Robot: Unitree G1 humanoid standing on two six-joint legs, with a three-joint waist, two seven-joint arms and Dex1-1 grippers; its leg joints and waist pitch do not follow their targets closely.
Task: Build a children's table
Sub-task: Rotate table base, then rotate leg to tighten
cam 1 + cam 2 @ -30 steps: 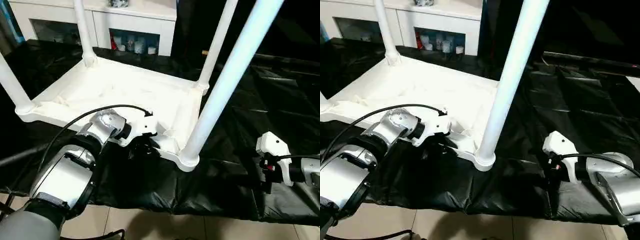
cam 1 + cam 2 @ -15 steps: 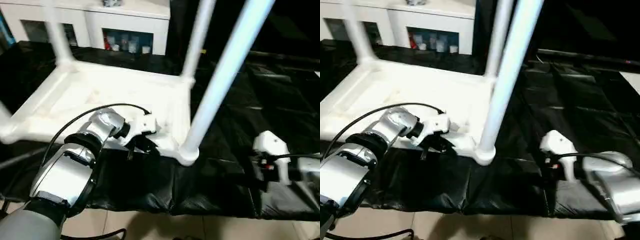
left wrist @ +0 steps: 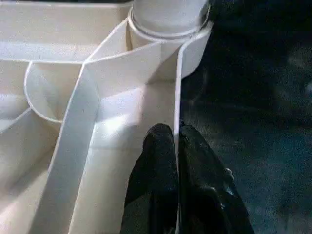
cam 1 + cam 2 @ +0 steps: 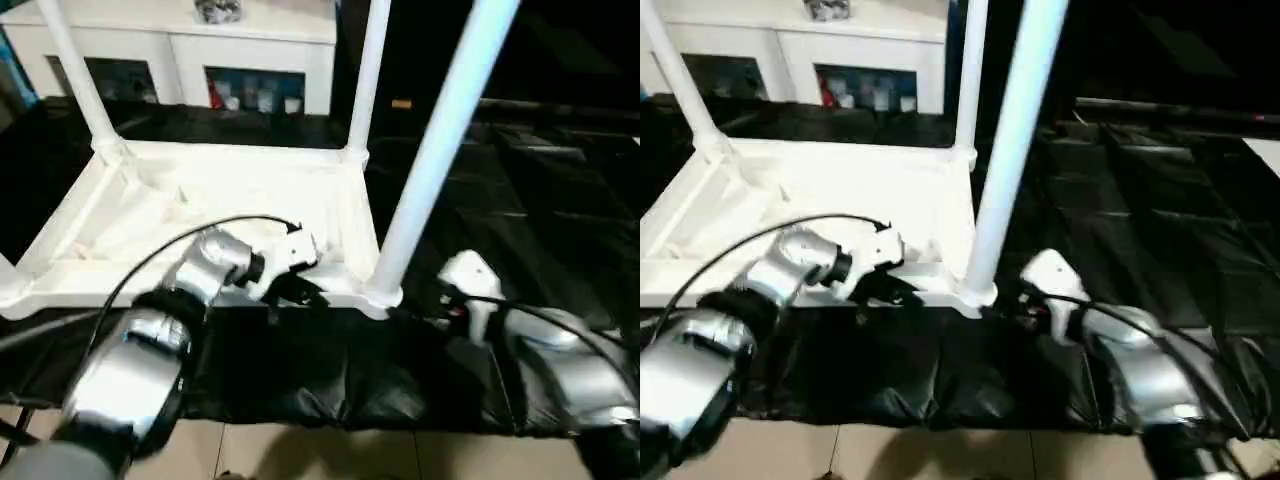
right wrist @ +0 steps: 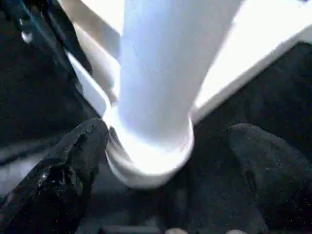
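The children's table (image 4: pixel 230 215) lies upside down on the black sheet (image 4: pixel 520 190) in front of me, ribbed underside up, w/ its tube legs standing straight up out of the rounded corner sockets. My left claw (image 3: pixel 176 146) is pinched shut on the table's thin near rim: in the left wrist view one black finger (image 3: pixel 155 165) sits inside the rim wall and the other outside, the wall squeezed between them, just short of the near right corner socket (image 3: pixel 168 22). From the head views the same claw (image 4: pixel 300 290) sits at the near edge of the top, my silver left forearm (image 4: pixel 140 350) running back toward me w/ a black cable (image 4: pixel 150 255) looping over it. My right claw (image 5: pixel 163 161) is spread wide open and holds nothing; its two black fingers (image 5: pixel 73 161) stand on either side of the near right leg (image 4: pixel 430 150) right at its base, where the tube meets the socket collar, w/ a gap on the right-hand finger's side; can't tell if the other finger touches the collar. In the head views the right claw's white housing (image 4: pixel 470 280) is just beside that corner, low over the sheet. Two far legs (image 4: pixel 75 75) rise near the back rim, and behind them stands a white cabinet (image 4: pixel 190 50) w/ small items behind its glass doors. Pale floor tiles (image 4: pixel 320 455) show along the near edge of the sheet
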